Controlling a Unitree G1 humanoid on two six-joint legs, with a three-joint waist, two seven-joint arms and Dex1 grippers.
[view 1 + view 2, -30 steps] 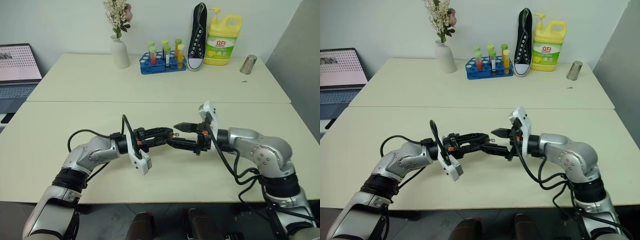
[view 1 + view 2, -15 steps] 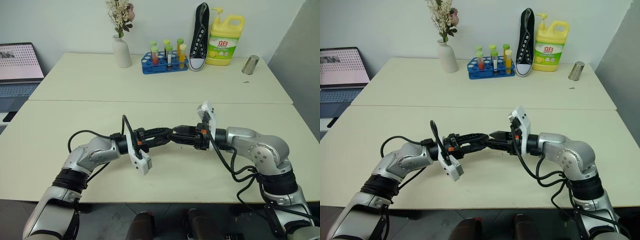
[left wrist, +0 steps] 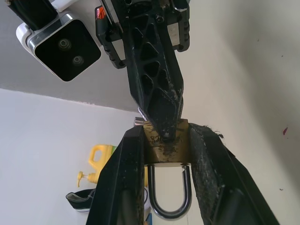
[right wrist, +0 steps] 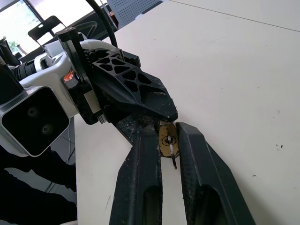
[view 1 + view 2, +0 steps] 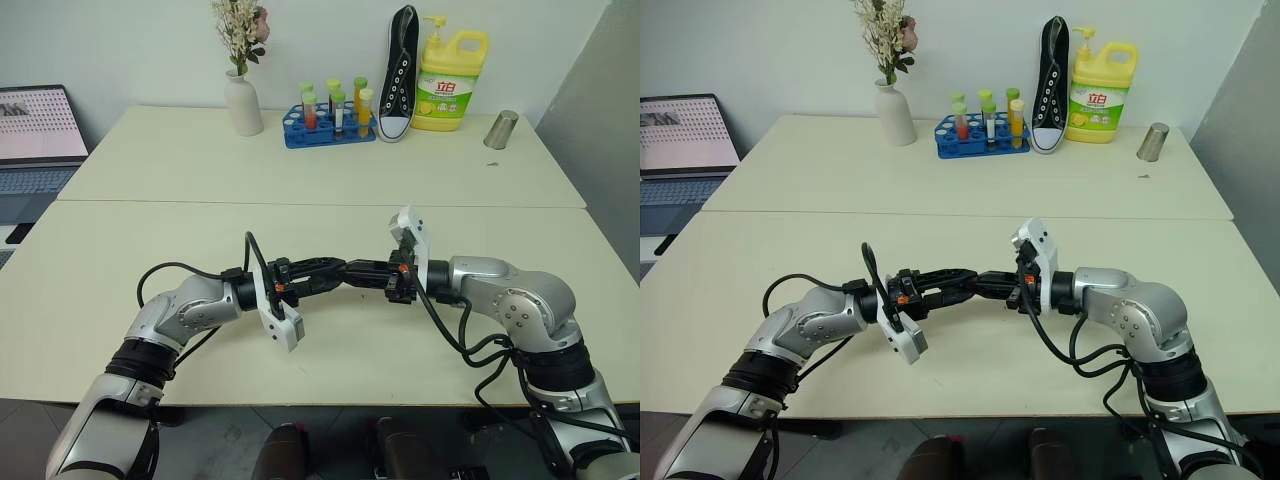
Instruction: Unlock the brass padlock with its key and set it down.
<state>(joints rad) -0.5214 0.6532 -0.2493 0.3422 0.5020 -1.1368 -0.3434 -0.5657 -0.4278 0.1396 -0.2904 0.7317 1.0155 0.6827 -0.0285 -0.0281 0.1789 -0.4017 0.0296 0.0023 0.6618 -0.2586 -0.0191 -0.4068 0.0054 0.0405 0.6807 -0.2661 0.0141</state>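
Above the table (image 5: 330,350), left gripper (image 3: 165,154) clamps brass padlock (image 3: 166,146); right gripper (image 4: 169,140) pinches its body (key (image 4: 169,143) inserted).

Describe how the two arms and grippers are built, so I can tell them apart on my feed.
Both arms are silver-grey metal with black joint bands and loose black cables. Each wrist carries a white camera block. The left gripper and right gripper each have two black fingers with triangular lattice cut-outs; an orange-red mark sits at the fingers' base.

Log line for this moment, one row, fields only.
left end effector: holds brass padlock | right end effector: closed on the padlock body | shackle: open | padlock: above table
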